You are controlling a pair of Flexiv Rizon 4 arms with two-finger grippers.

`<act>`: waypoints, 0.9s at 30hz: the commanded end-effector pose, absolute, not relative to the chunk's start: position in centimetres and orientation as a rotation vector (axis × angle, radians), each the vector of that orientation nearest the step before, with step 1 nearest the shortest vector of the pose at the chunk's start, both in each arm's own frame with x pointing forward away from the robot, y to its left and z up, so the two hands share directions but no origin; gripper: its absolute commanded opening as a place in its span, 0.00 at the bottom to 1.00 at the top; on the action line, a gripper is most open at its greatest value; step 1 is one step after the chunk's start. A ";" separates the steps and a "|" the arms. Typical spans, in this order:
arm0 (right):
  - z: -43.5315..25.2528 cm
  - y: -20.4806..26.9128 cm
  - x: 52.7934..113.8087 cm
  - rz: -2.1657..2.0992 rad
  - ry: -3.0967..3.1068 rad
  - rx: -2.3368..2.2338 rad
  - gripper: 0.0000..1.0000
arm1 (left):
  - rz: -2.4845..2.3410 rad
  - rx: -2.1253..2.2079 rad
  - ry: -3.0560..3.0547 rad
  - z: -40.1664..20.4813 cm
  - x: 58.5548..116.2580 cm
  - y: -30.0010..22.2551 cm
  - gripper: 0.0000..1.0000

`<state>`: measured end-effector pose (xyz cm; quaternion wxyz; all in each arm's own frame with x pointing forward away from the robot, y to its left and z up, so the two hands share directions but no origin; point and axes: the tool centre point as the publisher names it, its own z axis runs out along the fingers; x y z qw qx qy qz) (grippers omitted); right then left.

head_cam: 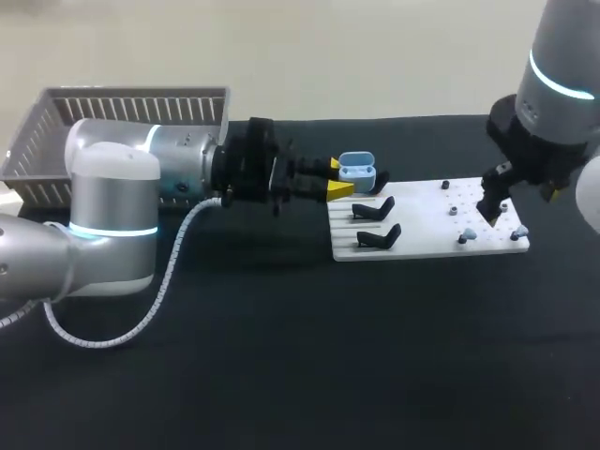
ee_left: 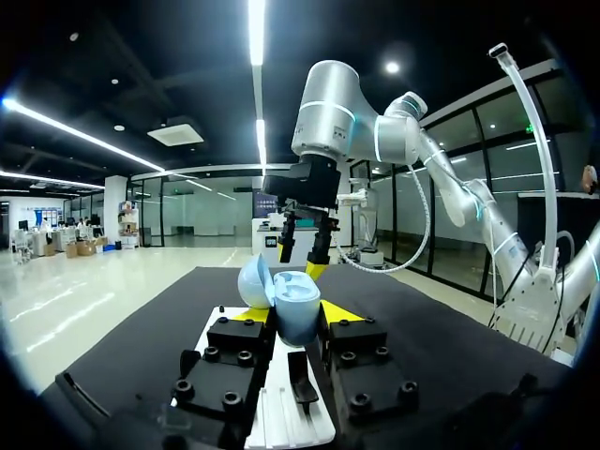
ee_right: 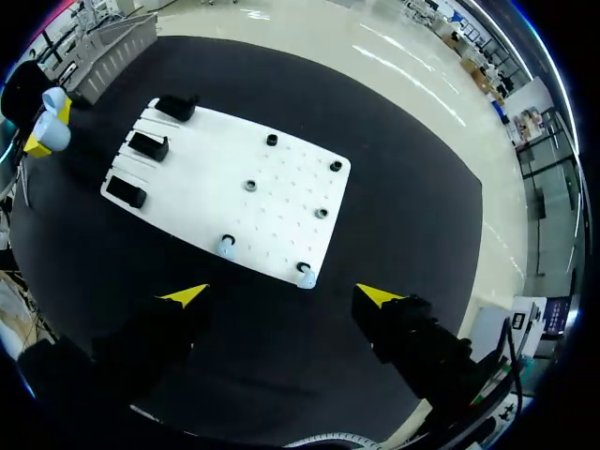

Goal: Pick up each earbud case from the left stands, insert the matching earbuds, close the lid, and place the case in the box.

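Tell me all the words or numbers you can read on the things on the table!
There are none I can read.
Case in the left claw: no print shows.
Board: no writing shows.
Basket: no label shows.

Light blue earbud case [head_cam: 356,172], lid flipped open, standing roughly upright, pinched between the yellow tips of the left pincer [head_cam: 337,177] right over the white board's [head_cam: 422,220] back left corner. Two pale blue earbuds [ee_right: 225,247] parked on pegs along the board's front edge, well apart from the case. Three black stands [ee_right: 150,145] lined up at the board's left end. Grey slatted box [head_cam: 131,108] way off at the worktop's [head_cam: 281,356] far left.
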<state>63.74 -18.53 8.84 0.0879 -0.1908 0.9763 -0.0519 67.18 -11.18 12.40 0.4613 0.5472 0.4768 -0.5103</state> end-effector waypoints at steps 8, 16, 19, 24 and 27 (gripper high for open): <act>6.4 -19.3 62.2 -0.116 2.948 -0.631 0.64 | -1.249 1.342 1.174 12.4 67.0 -11.2 0.00; 5.5 -19.1 62.6 -0.114 2.943 -0.674 0.58 | -1.249 1.342 1.174 12.4 67.0 -11.2 0.00; 5.3 -19.3 63.0 -0.124 2.922 -0.671 0.51 | -1.249 1.342 1.174 12.4 67.0 -11.2 0.00; 4.7 -19.8 63.4 -0.134 2.914 -0.661 0.49 | -1.249 1.342 1.174 12.4 67.0 -11.2 0.00; 4.3 -20.1 63.4 -0.128 2.917 -0.650 0.47 | -1.249 1.342 1.174 12.4 67.0 -11.2 0.00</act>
